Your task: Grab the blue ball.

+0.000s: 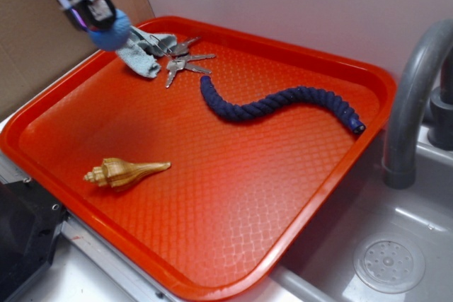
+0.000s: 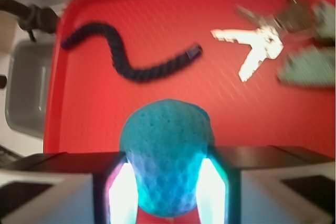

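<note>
The blue ball (image 1: pixel 111 31) is a small light-blue textured sphere held in the air above the left part of the red tray (image 1: pixel 85 97). My gripper (image 1: pixel 102 20) is shut on it. In the wrist view the blue ball (image 2: pixel 165 153) fills the gap between the two glowing pads (image 2: pixel 122 192), squeezed from both sides, with the tray far below it.
A dark navy braided rope (image 1: pixel 276 104) curves across the tray's far half. Several keys (image 1: pixel 180 61) and a pale grey-blue cloth (image 1: pixel 141 54) lie in the tray's far left part. A tan seashell (image 1: pixel 124 172) rests front left. A grey sink (image 1: pixel 396 245) with a faucet (image 1: pixel 414 104) is at right.
</note>
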Available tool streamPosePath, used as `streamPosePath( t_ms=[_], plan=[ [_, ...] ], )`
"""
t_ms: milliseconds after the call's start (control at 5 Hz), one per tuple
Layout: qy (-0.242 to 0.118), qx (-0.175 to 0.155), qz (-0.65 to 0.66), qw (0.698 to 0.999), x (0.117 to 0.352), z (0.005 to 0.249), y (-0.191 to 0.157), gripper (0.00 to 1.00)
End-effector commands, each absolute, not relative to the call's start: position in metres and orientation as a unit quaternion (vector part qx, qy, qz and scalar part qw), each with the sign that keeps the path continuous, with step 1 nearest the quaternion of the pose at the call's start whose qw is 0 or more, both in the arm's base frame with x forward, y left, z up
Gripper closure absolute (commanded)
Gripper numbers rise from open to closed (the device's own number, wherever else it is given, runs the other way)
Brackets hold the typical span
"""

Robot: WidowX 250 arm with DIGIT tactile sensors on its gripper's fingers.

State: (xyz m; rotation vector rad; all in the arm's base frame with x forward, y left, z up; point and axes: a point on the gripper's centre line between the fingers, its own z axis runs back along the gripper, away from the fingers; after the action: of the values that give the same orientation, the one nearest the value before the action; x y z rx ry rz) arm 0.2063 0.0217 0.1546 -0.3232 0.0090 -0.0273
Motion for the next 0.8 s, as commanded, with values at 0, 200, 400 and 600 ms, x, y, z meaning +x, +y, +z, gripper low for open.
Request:
streamPosePath(
  t_ms=[0,200,400,600],
  plan=[
    [-0.007,-0.041,-0.035,0.999,0.203,0.21,0.013,1.0],
    [-0.023,-0.001,-0.043,0.999,0.201,0.214,0.001,1.0],
    [-0.023,0.015,-0.033,0.999,0.206,0.214,0.002,1.0],
    [-0.038,0.023,-0.035,0.998,0.203,0.216,-0.001,1.0]
  ],
)
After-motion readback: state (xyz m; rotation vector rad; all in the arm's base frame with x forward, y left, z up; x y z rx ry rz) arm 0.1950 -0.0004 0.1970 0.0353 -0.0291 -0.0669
